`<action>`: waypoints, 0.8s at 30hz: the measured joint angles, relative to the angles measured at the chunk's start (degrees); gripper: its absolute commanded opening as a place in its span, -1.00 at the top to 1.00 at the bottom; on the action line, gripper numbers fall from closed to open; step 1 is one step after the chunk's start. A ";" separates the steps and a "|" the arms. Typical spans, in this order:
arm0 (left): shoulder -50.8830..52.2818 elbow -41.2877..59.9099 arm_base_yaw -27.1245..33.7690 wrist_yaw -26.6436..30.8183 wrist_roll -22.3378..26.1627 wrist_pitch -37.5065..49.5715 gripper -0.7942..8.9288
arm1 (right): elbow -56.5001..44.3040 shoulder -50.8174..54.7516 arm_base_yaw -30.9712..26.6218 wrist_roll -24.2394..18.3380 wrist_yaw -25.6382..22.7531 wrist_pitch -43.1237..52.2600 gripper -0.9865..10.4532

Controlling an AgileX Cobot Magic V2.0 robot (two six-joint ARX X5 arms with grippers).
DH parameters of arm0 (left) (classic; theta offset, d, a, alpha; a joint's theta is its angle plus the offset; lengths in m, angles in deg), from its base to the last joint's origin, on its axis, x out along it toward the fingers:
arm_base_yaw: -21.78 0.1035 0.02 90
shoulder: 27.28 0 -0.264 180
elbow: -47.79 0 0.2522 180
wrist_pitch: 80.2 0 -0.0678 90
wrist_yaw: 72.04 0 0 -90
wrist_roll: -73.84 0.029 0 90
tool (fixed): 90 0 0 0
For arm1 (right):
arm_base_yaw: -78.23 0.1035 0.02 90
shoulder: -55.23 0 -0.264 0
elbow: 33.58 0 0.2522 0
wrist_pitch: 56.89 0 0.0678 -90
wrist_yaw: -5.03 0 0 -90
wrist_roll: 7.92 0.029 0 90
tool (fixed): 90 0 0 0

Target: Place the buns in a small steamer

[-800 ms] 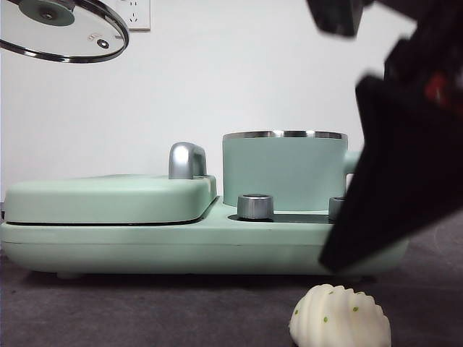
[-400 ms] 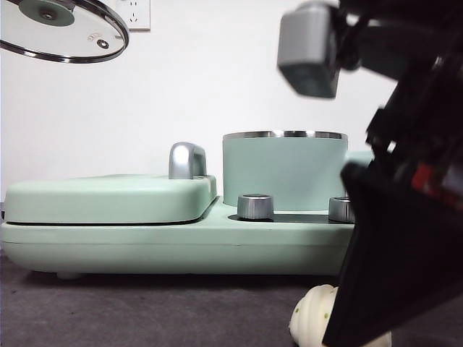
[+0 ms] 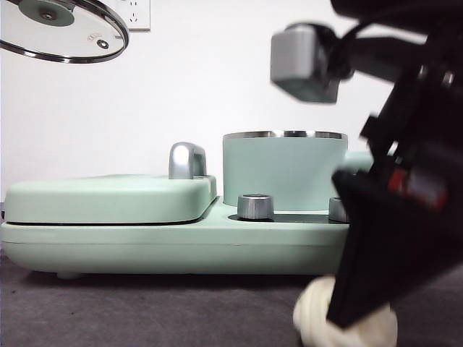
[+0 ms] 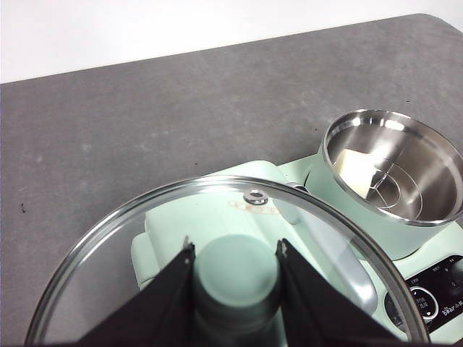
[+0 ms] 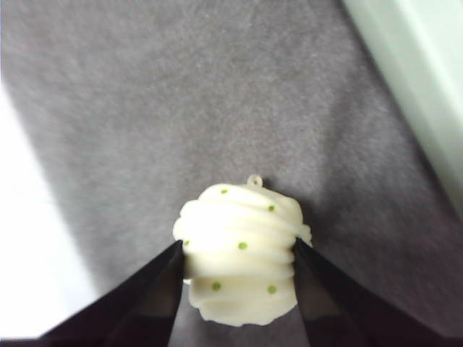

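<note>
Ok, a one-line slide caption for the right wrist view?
Right gripper closes its jaws on the ridged, green-flecked bun on the grey table.

A small white logo, seemingly "bear", is printed on the appliance's black control panel (image 4: pixel 438 307) beside a round dial (image 4: pixel 419 298). An orange mark on the glass lid (image 4: pixel 255 206) cannot be read.

A staged test bench rather than a real kitchen — a mint-green countertop cooker (image 3: pixel 181 238) sits alone on a plain grey table (image 4: pixel 145 130) against a bare white wall (image 3: pixel 217 72). A wall socket (image 3: pixel 134 13) shows at the top, and black robot arms (image 3: pixel 405 217) work over it — a lab setup.
</note>
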 measured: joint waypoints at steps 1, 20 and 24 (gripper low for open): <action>0.00 0.00 0.00 0.00 0.00 0.00 0.81 | 1.88 1.66 0.00 1.42 -0.02 -2.12 0.44; 0.00 0.00 0.00 0.00 0.00 -0.02 0.81 | 40.81 -6.73 -18.62 8.31 0.00 -21.44 0.44; 0.00 0.00 0.00 0.00 0.00 0.00 0.81 | 45.55 -15.23 -21.75 5.49 -0.02 -21.49 0.44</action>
